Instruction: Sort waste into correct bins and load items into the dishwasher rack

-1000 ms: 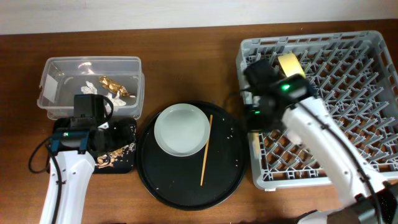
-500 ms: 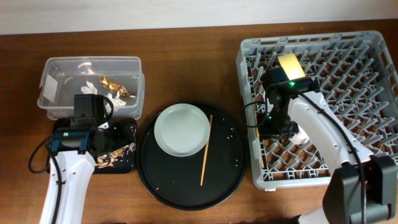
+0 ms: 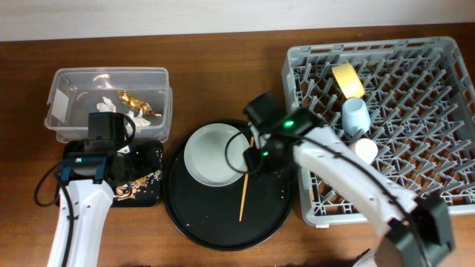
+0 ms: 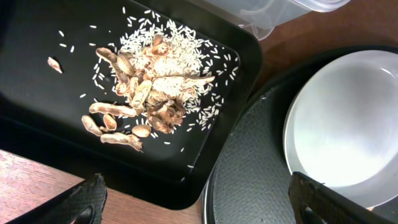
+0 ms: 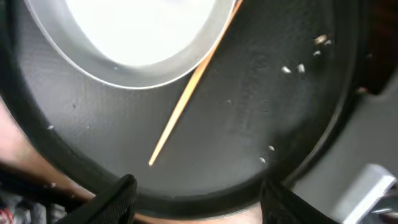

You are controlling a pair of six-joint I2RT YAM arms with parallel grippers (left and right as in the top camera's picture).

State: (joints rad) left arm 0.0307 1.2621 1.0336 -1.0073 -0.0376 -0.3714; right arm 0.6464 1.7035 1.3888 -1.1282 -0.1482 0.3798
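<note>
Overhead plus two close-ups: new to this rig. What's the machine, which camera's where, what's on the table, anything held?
Two robot arms at a table, each with a two-finger gripper. The wide picture is from a fixed camera above; the close-ups are from wrist cameras, each arm's own dark fingers at the bottom edge. On the table: a clear tub with a gold wrapper and tissue, a flat black tray of food scraps, a round black tray bearing a plate and a wooden stick, and a grey rack holding a yellow bowl, blue cup and pale cup. Left gripper and right gripper: open, nothing held.
</note>
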